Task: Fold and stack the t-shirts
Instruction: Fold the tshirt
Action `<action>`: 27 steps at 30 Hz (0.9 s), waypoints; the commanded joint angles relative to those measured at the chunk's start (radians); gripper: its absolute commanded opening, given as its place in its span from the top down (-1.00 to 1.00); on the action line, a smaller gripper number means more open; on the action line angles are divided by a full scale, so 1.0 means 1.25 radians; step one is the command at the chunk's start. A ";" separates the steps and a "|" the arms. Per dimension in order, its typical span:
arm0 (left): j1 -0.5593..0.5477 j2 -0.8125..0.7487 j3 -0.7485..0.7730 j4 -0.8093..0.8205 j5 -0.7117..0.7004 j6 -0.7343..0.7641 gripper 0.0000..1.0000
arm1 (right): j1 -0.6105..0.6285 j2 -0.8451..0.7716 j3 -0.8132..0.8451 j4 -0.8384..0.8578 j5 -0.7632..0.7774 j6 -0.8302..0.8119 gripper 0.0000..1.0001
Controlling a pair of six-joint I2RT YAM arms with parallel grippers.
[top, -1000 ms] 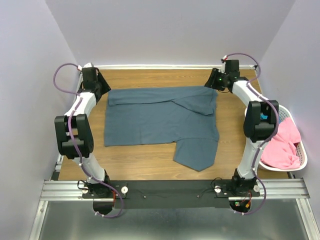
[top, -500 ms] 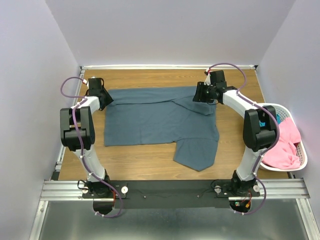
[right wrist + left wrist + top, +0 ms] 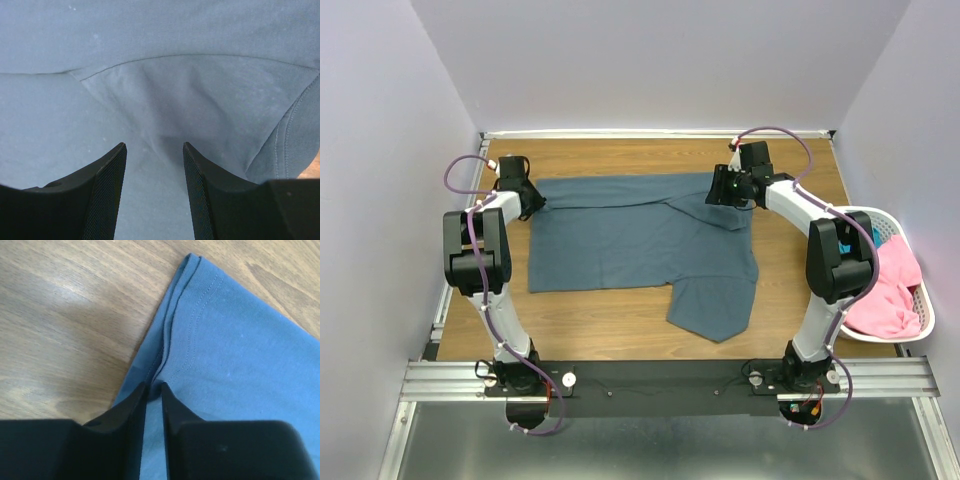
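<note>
Slate blue-grey t-shirt [image 3: 640,235] lies flat on the wooden surface [image 3: 620,320], its corner hem pinched between the nearly closed tips of the left claw [image 3: 154,386] and its sleeve cloth beneath the open right claw [image 3: 154,147], where a thin, one-sided bite could slip and skew the fold.

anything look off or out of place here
The blue-grey shirt is not lying square: one flap juts toward the near edge, and its far right corner is folded over on a slant. The pink shirt sits bunched in the basket.
</note>
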 commanded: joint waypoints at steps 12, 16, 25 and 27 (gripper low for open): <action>-0.007 -0.031 0.087 -0.111 -0.103 0.081 1.00 | 0.005 -0.049 -0.017 -0.001 0.049 -0.024 -0.14; -0.007 0.001 0.107 -0.142 -0.075 0.098 1.00 | 0.005 -0.050 -0.021 -0.005 0.052 -0.028 -0.14; -0.007 0.011 0.087 -0.168 -0.061 0.111 0.96 | 0.010 -0.054 -0.026 -0.023 0.067 -0.054 -0.14; -0.007 0.011 0.082 -0.169 -0.075 0.119 0.93 | 0.031 -0.055 -0.026 -0.033 0.077 -0.078 -0.13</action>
